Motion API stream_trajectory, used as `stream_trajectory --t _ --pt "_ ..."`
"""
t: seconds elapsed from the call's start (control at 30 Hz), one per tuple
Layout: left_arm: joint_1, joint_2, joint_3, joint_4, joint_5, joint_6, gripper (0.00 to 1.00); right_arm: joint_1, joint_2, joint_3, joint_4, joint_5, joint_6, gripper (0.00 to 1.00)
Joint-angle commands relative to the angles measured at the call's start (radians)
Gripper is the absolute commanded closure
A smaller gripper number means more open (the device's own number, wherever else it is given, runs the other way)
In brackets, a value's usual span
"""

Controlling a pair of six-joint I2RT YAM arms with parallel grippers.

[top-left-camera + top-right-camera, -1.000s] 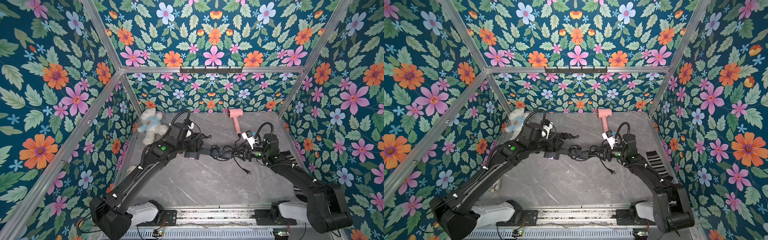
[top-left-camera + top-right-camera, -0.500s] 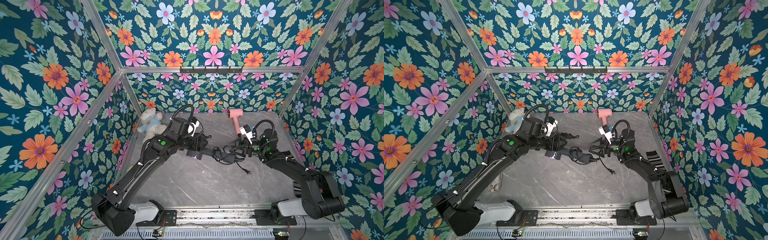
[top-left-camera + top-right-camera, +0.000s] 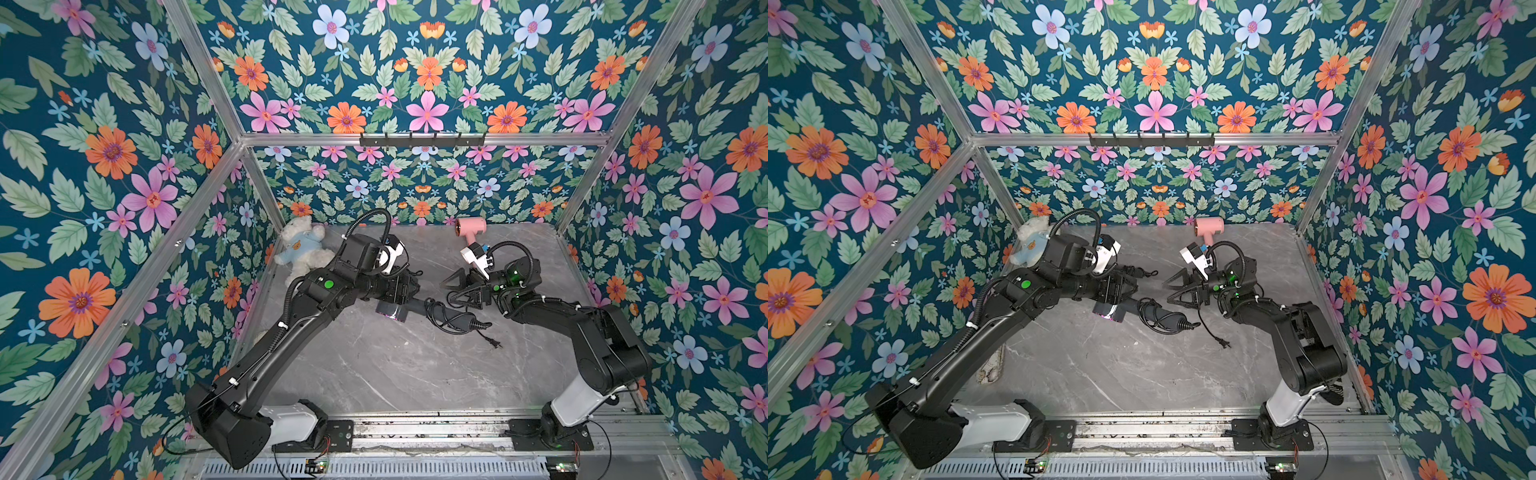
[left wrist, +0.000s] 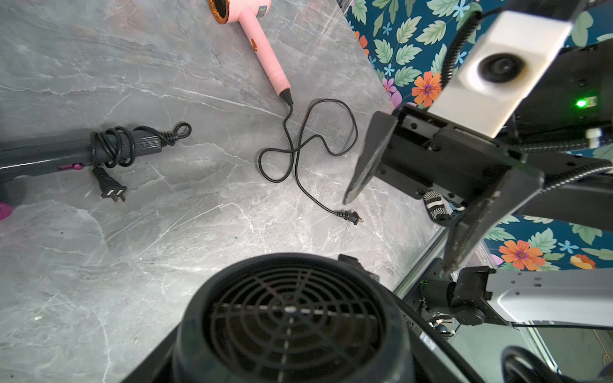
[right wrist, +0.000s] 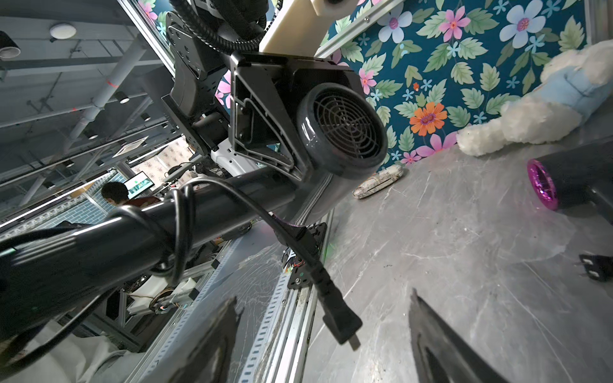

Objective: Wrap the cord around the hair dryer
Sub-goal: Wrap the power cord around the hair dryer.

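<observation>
Since the earlier frame, the right end effector (image 3: 446, 293) is being opened and the plug (image 5: 338, 326) is being left dangling before its jaws. The hair dryer (image 3: 390, 308) is being gripped in the closed left end effector (image 3: 407, 296) above the centre of the counter (image 3: 395, 374), handle (image 3: 417, 308) toward 3 o'clock. Risk: the cord (image 3: 446, 318), only looped round the handle, is being left free to unwind under the plug's weight, or to be snagged by that open end effector.
</observation>
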Motion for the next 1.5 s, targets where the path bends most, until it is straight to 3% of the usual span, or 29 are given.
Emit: stream_trajectory --t 0.0,0.63,0.87,0.97,1.1,1.13,1.3,1.47 --pt "0.000 -0.003 0.012 0.011 0.032 0.009 1.00 0.012 0.010 0.007 0.102 -0.045 0.050 0.19" --pt "0.000 0.013 0.043 0.016 0.082 0.012 1.00 0.091 0.060 0.048 0.102 -0.050 0.024 0.19" --pt "0.000 0.015 0.045 0.019 0.077 0.013 1.00 0.120 0.069 0.051 0.102 -0.053 0.023 0.24" --pt "0.001 0.015 0.044 0.022 0.072 0.011 1.00 0.122 0.071 0.054 0.102 -0.044 0.023 0.36" --pt "0.000 0.012 0.034 0.028 0.071 0.006 1.00 0.122 0.077 0.051 0.102 -0.020 0.021 0.91" --pt "0.001 0.009 0.030 0.030 0.068 0.005 1.00 0.122 0.077 0.047 0.102 -0.012 0.019 0.96" --pt "0.002 -0.042 -0.041 0.114 0.024 -0.062 1.00 0.114 0.105 0.023 0.102 0.042 0.035 1.00" --pt "0.033 -0.158 -0.264 0.397 -0.061 -0.299 1.00 0.112 0.089 -0.066 0.094 0.192 0.007 1.00"
